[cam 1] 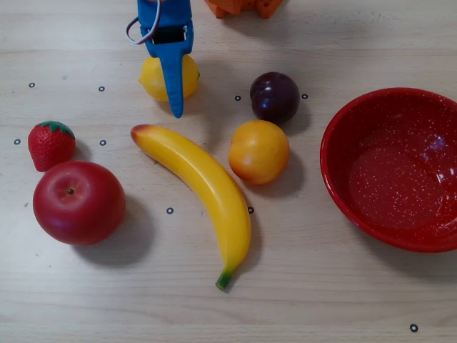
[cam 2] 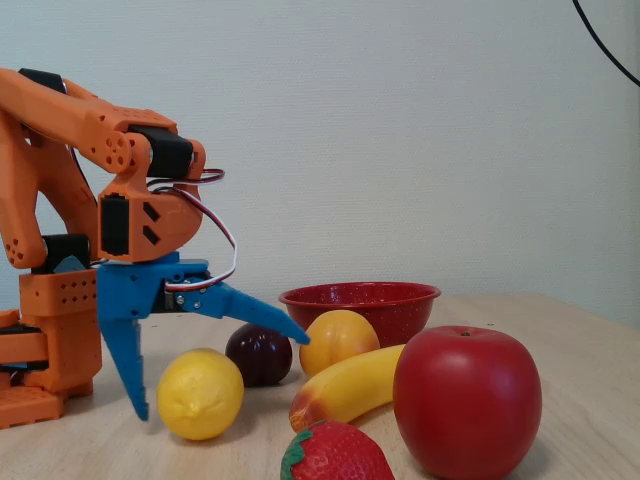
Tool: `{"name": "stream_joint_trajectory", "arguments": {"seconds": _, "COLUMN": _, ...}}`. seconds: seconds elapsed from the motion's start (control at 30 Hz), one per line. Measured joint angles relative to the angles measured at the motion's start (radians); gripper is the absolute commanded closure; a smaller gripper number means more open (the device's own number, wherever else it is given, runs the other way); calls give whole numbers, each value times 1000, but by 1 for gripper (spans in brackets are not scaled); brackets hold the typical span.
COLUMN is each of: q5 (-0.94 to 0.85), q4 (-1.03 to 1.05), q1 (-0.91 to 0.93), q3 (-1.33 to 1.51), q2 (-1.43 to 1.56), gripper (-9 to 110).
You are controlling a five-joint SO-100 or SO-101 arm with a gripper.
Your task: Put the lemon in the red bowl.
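The lemon (cam 1: 150, 77) lies on the table near the top edge of the overhead view, partly covered by a blue finger. In the fixed view the lemon (cam 2: 200, 393) sits low at the front left. My blue gripper (cam 1: 171, 82) hangs over it, open wide. In the fixed view, the gripper (cam 2: 220, 375) has one finger pointing down just left of the lemon. Its other finger slants out above the lemon to the right. Nothing is held. The red bowl (cam 1: 335, 193) stands empty at the right edge, and it shows behind the fruit in the fixed view (cam 2: 400, 315).
A banana (cam 1: 196, 189) lies diagonally mid-table, with an orange-yellow fruit (cam 1: 258, 151) and a dark plum (cam 1: 274, 96) between lemon and bowl. A strawberry (cam 1: 50, 144) and a red apple (cam 1: 78, 202) sit at the left. The orange arm base (cam 2: 50, 330) stands behind the lemon.
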Motion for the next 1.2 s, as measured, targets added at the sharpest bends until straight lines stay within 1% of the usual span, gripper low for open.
{"name": "stream_joint_trajectory", "arguments": {"seconds": 0.57, "q5": 12, "q4": -127, "q1": 0, "q3": 25, "q2": -63, "gripper": 35}}
{"name": "stream_joint_trajectory", "arguments": {"seconds": 1.0, "q5": 11, "q4": -127, "q1": 2, "q3": 25, "q2": -63, "gripper": 36}}
{"name": "stream_joint_trajectory", "arguments": {"seconds": 1.2, "q5": 11, "q4": -127, "q1": 2, "q3": 25, "q2": -63, "gripper": 38}}
